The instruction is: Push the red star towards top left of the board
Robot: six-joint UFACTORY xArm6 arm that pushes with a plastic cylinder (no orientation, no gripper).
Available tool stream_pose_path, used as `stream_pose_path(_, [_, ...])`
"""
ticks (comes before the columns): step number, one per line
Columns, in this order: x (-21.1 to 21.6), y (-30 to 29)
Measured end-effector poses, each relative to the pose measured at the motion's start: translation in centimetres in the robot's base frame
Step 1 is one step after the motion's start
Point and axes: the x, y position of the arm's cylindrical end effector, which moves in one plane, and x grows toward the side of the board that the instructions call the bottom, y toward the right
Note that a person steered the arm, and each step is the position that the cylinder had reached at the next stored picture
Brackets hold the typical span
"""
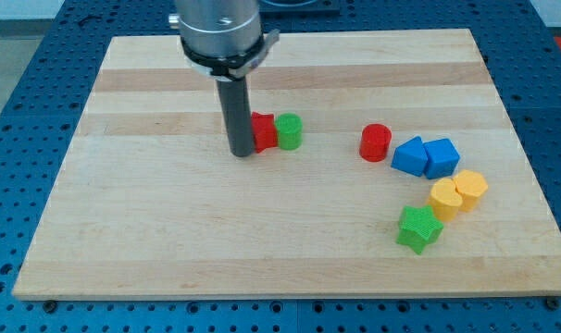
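A: Red star [265, 132] sits mid-desk [151, 231], touching my tip [243, 153] and a green cylinder [289, 131]

B: Count? Writing?

A: Two red, two green, two blue, two yellow; no legible writing; the tool is a plain rod

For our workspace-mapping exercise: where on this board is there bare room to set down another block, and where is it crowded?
Free: the wooden board left of my tip, the strip along the view's top, and the bottom left. Crowded: my tip against the red star, which touches the green cylinder; and the view's right, with the red cylinder, blue blocks, yellow blocks and green star.
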Motion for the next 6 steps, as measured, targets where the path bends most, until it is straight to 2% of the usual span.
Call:
stream_pose_path(1, [2.3, 0.9])
stream_pose_path(4, [-6.1, 2.1])
stream_pose_path(6, [-12.2, -1.6])
